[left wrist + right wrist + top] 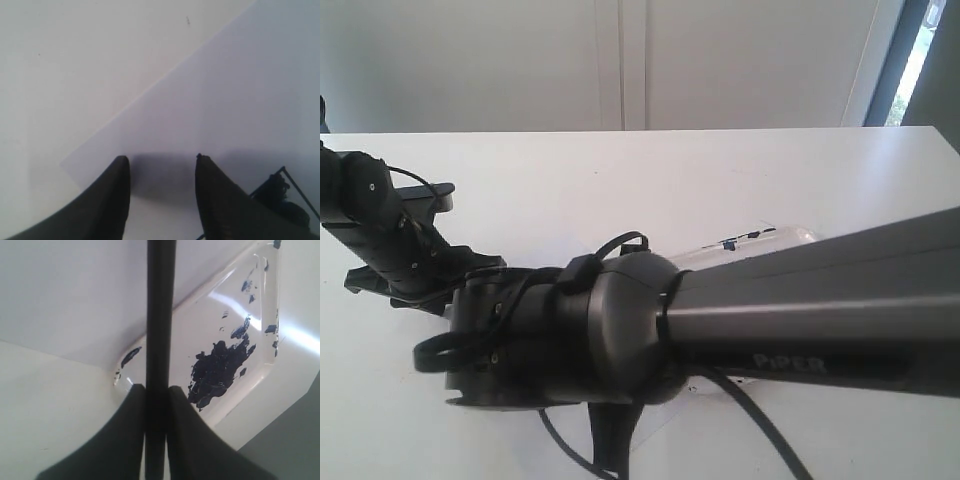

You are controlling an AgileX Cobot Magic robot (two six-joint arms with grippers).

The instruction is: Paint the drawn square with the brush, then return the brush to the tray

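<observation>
My right gripper (156, 387) is shut on the brush (161, 315), whose long black handle runs up between the fingers; its tip is out of view. Beyond it lies the glossy tray (200, 325) with a dark blue-black paint blob (220, 367) and scattered smears. My left gripper (160, 159) is open and empty, low over a white paper sheet (225, 90). Beside one of its fingers shows a corner of the drawn square (286, 192), its thin black outline holding dark smears. In the exterior view only a strip of the tray (760, 240) shows behind the right arm (800, 320).
The white table (650, 180) stretches back to a pale wall. The left arm (380, 220) stands at the table's left. A corner of the paper (65, 164) lies near the left fingers. The right arm hides most of the paper in the exterior view.
</observation>
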